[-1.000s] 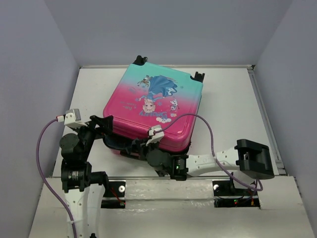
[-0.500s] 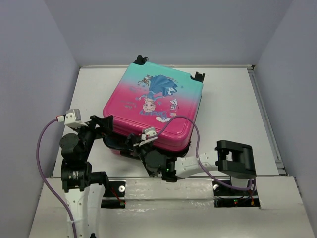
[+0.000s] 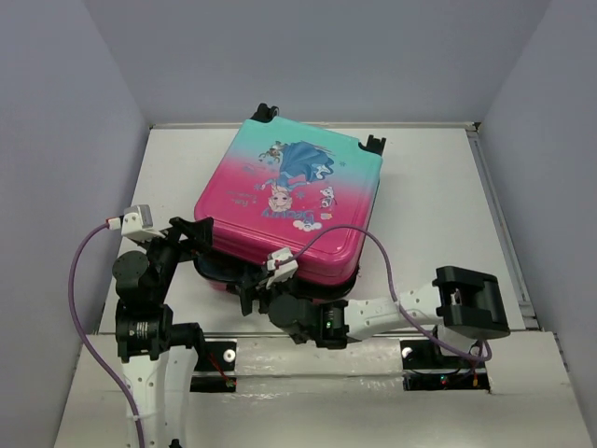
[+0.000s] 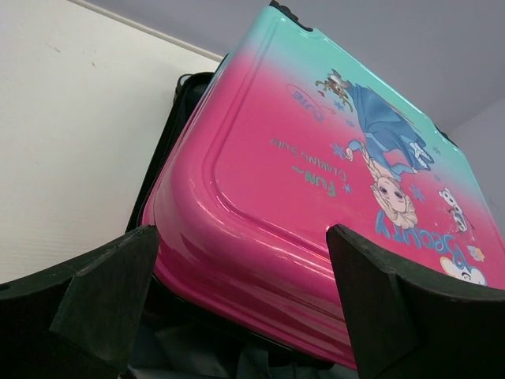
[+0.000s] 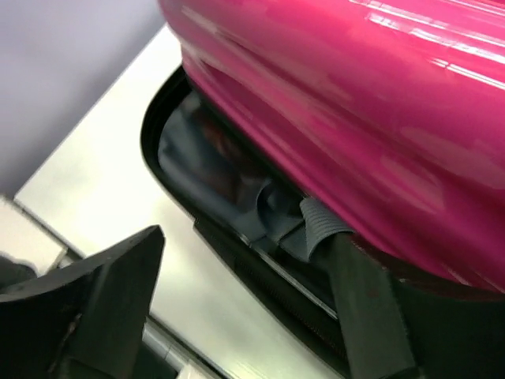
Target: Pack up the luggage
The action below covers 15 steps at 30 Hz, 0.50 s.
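The luggage (image 3: 289, 201), a small hard-shell suitcase fading from pink to teal with a cartoon princess on the lid, lies flat on the white counter (image 3: 429, 187), its black wheels (image 3: 375, 144) on the side farthest from both pincers. The lid is down but not shut: along the edge facing the pincers it stands ajar above the black-rimmed lower shell.

Through that gap the right wrist view shows dark grey lining (image 5: 229, 170) in loose folds and a ribbed grey strap (image 5: 319, 221) poking out under the pink lid. What else is inside is hidden.

The left pincer (image 3: 207, 233) is spread wide and holds nothing, with the suitcase's pink corner straight ahead between its fingers. The right pincer (image 3: 252, 287) is also spread and empty, just in front of the gap.
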Motion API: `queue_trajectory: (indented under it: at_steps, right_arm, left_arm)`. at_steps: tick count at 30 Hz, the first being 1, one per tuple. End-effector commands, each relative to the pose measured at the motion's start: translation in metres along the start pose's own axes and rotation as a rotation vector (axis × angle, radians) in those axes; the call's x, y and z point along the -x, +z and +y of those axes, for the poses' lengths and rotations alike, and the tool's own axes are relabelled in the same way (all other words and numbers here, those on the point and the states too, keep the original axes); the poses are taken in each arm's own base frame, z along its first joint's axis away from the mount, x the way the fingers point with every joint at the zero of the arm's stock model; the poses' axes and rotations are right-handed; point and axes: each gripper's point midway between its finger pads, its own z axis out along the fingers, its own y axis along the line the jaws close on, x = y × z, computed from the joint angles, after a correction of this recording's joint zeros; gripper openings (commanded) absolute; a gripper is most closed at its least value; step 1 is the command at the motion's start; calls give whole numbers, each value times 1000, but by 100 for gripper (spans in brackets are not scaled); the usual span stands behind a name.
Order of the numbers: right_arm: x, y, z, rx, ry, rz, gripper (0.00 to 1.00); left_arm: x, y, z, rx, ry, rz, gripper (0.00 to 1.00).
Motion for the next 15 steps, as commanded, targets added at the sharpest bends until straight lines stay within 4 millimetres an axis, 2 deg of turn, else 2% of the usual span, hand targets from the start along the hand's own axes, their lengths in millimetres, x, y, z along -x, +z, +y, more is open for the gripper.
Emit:
queue_trajectory:
  at_steps: [1, 4, 8, 10, 13, 15]
  right_arm:
    - [9, -19, 16, 65, 2, 148, 93]
    - [7, -36, 31, 157, -25, 276, 93]
    - [3, -64, 35, 239, -56, 428, 95]
    - [4, -79, 29, 262, -64, 485, 100]
    - [12, -90, 17, 255, -78, 499, 100]
    - [35, -89, -1, 214, -80, 439, 98]
  left_arm:
    - [9, 1, -7, -35, 26, -43, 99]
    - [7, 5, -4, -20, 22, -25, 99]
    - [4, 13, 2, 7, 9, 3, 99]
    - [1, 21, 2, 1, -1, 28, 99]
    - [6, 29, -2, -13, -21, 28, 99]
    - [13, 35, -4, -12, -42, 20, 99]
